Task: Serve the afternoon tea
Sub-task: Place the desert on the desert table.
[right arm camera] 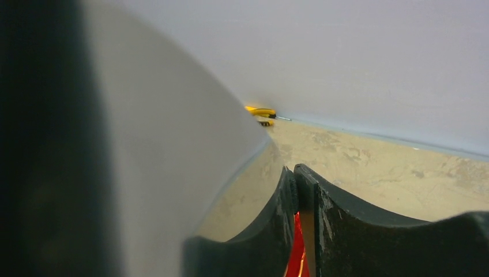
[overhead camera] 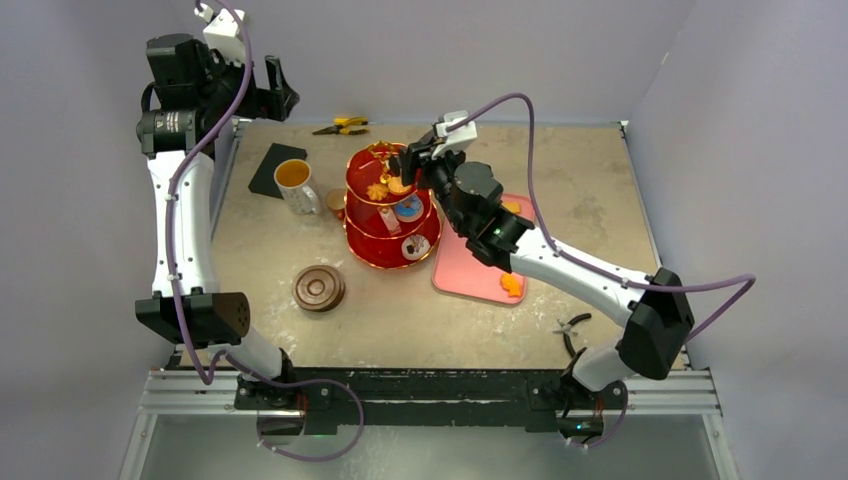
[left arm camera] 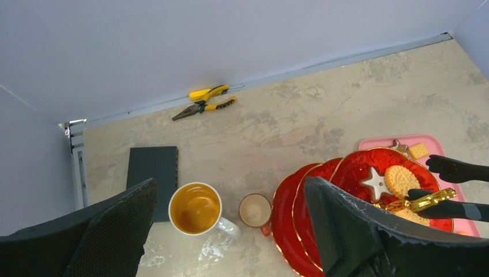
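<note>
Far left, high off the counter (overhead camera: 420, 320), left fingers (overhead camera: 278, 97) spread wide, empty, well apart from mug (overhead camera: 295, 183) of tea. Centre, red three-tier stand (overhead camera: 375, 258): stiff, likely top-heavy, loose pastries (left arm camera: 398, 180) could slide; lift by gold handle (left arm camera: 424, 201). Right fingers (overhead camera: 400, 168) are beside that handle, parted, not clamping it.
</note>
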`<state>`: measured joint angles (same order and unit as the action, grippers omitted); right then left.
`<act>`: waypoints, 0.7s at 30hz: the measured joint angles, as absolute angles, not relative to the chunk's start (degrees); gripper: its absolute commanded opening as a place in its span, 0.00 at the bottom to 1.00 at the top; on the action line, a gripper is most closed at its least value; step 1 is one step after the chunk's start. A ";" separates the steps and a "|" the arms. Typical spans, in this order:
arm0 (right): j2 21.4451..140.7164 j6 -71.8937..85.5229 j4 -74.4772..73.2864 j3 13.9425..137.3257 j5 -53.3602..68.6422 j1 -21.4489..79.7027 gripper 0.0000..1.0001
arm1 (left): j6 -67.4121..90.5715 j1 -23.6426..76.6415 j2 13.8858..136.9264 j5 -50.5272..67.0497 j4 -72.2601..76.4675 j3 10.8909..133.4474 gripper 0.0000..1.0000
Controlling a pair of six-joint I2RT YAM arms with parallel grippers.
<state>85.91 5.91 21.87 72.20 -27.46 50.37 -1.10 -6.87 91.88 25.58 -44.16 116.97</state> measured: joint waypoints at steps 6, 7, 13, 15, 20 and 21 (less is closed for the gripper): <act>84.73 6.61 21.71 70.28 -27.51 50.37 0.61 | -1.10 -7.05 91.88 25.58 -44.16 116.97 0.98; 84.16 6.76 21.69 69.80 -27.59 50.35 0.61 | -1.10 -7.05 91.88 25.58 -44.16 116.97 0.98; 77.69 7.88 21.39 65.49 -28.51 48.23 0.61 | -1.13 -7.07 91.88 25.58 -44.18 116.97 0.98; 75.00 8.88 21.41 63.64 -28.67 46.00 0.60 | -1.10 -7.07 91.88 25.58 -44.16 116.97 0.98; 70.83 11.00 21.80 59.18 -29.19 39.81 0.60 | -1.10 -7.07 91.88 25.58 -44.18 116.97 0.98; 70.61 11.31 21.87 58.15 -29.32 38.79 0.60 | -1.10 -7.07 91.88 25.58 -44.18 116.97 0.98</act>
